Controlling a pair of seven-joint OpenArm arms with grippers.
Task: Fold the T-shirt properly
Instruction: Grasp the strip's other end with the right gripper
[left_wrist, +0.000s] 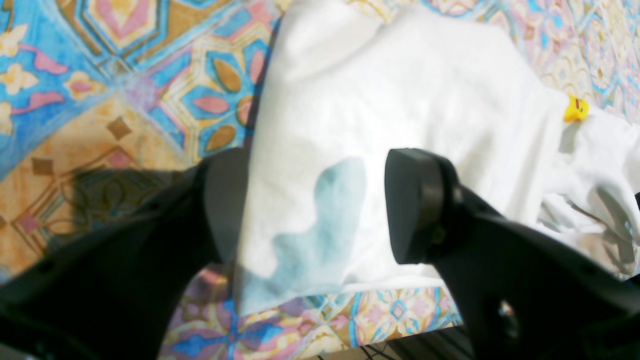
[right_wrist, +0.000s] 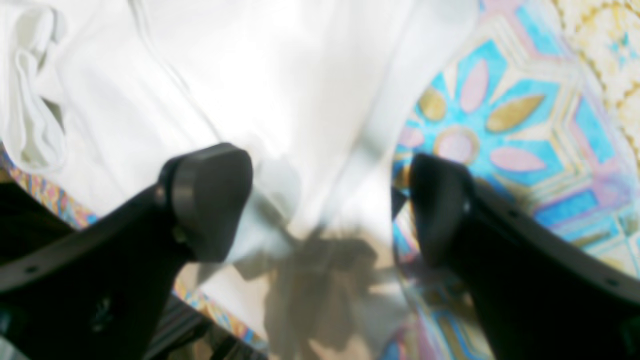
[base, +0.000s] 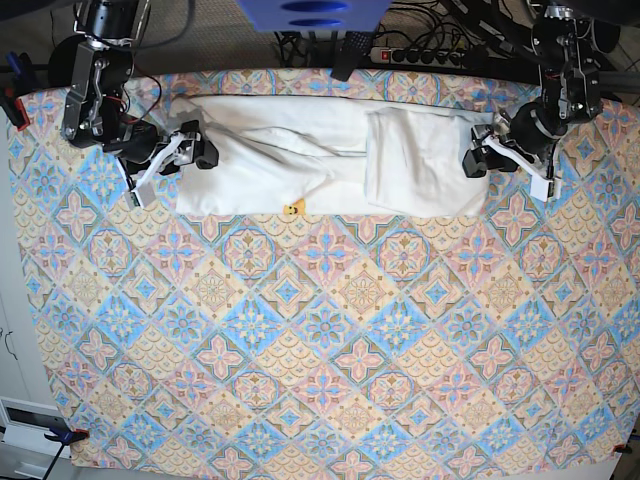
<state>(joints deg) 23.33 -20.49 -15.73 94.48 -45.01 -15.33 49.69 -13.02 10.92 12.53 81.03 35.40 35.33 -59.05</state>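
Note:
The white T-shirt (base: 300, 150) lies stretched sideways along the far side of the table, with one end folded over into a neat panel (base: 425, 160). My left gripper (base: 478, 150) stands open at that folded end. In the left wrist view its fingers (left_wrist: 415, 205) straddle the T-shirt's (left_wrist: 400, 100) edge, where the gripper's bluish shadow falls on the cloth. My right gripper (base: 190, 145) is open at the opposite end. Seen from the right wrist, the right gripper (right_wrist: 325, 205) hangs wide apart over blurred white T-shirt cloth (right_wrist: 250, 75), holding nothing.
A patterned tablecloth (base: 320, 340) covers the table. A small yellow item (base: 292, 209) sits at the shirt's near edge, also visible from the left wrist as a small yellow item (left_wrist: 576, 108). A power strip (base: 420, 55) and cables lie off the table at the near left corner.

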